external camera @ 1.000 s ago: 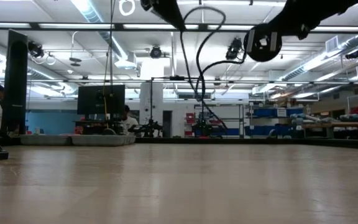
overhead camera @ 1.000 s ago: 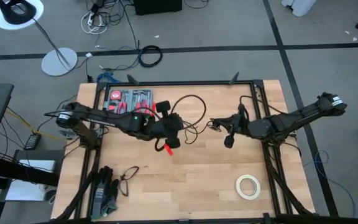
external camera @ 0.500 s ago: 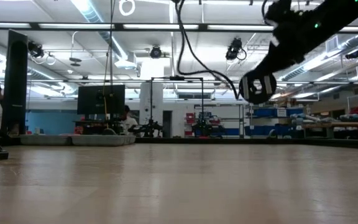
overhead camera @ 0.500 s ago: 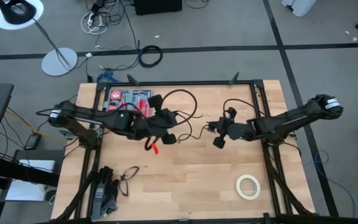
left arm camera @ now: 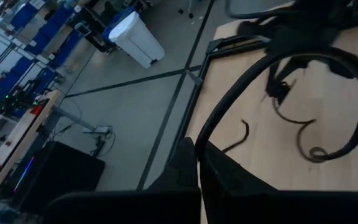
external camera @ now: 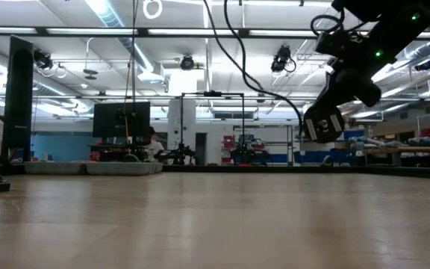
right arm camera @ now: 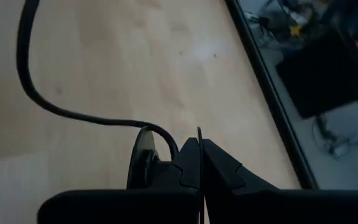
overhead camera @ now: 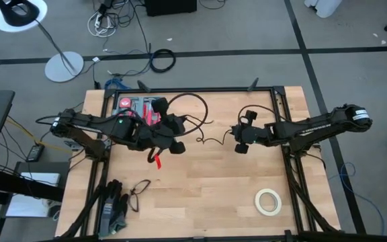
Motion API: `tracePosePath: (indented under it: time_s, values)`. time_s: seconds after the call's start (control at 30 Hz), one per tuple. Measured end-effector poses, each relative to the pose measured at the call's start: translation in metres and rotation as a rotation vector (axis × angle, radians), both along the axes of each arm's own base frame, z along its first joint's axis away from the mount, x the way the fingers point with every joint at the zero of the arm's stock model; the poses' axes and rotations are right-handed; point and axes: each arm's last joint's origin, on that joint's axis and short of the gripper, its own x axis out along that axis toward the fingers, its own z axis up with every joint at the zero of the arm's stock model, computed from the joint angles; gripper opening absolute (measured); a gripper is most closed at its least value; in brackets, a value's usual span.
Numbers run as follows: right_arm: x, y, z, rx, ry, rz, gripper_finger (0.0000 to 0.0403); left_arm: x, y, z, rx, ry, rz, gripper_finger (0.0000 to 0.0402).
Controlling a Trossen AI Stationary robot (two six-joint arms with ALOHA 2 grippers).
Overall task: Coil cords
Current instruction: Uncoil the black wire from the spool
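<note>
Black and thin, the cord (overhead camera: 192, 107) hangs in the air between the two grippers above the middle of the wooden table (overhead camera: 207, 195): from the left gripper (overhead camera: 173, 134) it rises in a loop toward the table's far edge, then sags and runs across to the right gripper (overhead camera: 242, 138). In the left wrist view the cord (left arm camera: 272, 87) comes out right at the tips of the closed fingers, which are pinched on it, and curves away over the wood. In the right wrist view the fingers are likewise pressed together, with the cord (right arm camera: 55, 102) running in to their tips beside a small round dark piece; they grip it there. Seen from table height, the cord (external camera: 245, 67) drops from above and sweeps across to the right gripper, well clear of the tabletop. Relative to the table: a cream-white tape roll (overhead camera: 268, 201) lies near its front right corner, a red tool tray (overhead camera: 138, 107) sits at its far left edge, and a dark glove (overhead camera: 113, 205) with a pair of glasses lies by its front left corner. A floor lamp (overhead camera: 39, 33) stands on the grey floor beyond the far left corner. Behind the table is a bright open workshop with ceiling strip lights and shelves.
</note>
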Motion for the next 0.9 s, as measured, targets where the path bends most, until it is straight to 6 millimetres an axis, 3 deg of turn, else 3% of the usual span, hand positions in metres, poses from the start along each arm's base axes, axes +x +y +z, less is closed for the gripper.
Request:
tracePosePath:
  time_s: [0.23, 0.67, 0.9]
  values:
    - [-0.004, -0.002, 0.003, -0.199, 0.038, -0.098, 0.0000, -0.002, -0.006, 0.001, -0.015, -0.015, -0.013, 0.0000]
    - [-0.006, -0.019, 0.018, -0.558, 0.008, -0.475, 0.0000, 0.000, -0.031, 0.003, -0.141, -0.102, -0.124, 0.0000]
    - [0.006, -0.018, 0.040, -0.622, -0.028, -0.469, 0.0000, 0.021, -0.042, -0.021, -0.220, -0.030, -0.185, 0.0000]
